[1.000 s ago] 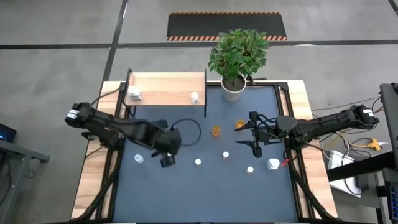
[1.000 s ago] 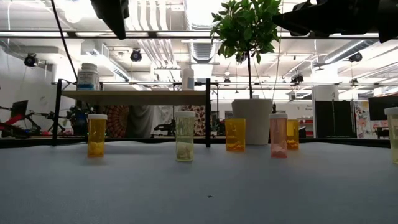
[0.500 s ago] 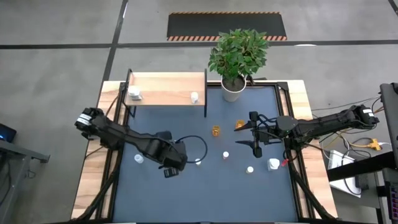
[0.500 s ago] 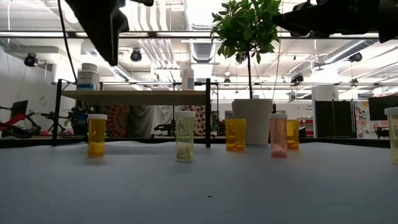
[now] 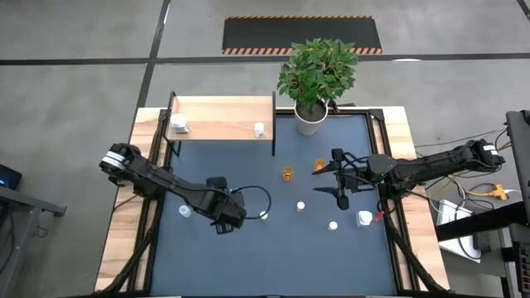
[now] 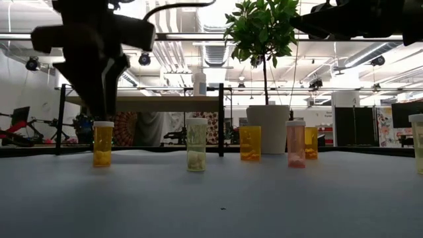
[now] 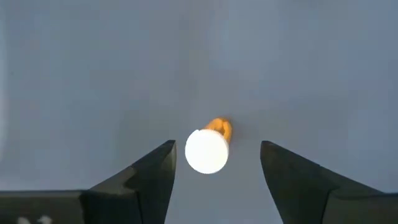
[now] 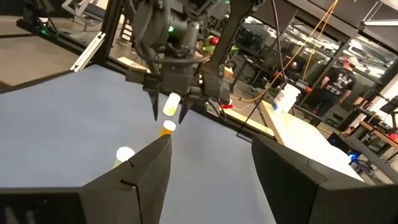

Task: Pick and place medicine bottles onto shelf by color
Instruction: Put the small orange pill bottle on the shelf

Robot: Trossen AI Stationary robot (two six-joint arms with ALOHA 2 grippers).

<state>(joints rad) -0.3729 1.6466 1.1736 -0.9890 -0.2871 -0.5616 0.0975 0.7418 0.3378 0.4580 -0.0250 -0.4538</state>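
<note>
Left end effector (image 7: 214, 171) hovers open over an orange bottle (image 7: 208, 148); light, rigid, slick plastic, best pinched below the cap. Right end effector (image 8: 211, 165) waits open.

In the low view the left end effector (image 6: 99, 99) comes down at upper left as a dark shape whose top is cut off by the frame's upper edge; it covers the left end of the shelf (image 6: 158, 102) and whatever stands there. At the right edge of that view a pale bottle (image 6: 418, 142) is cut in half. From above, the bottles on the table (image 5: 248, 257) are too small to tell contents or labels, and the amber bottle (image 5: 263, 215) under the left end effector (image 5: 236, 217) is hidden. In the left wrist view the amber bottle (image 7: 209, 148) is almost wholly hidden under its own white cap
</note>
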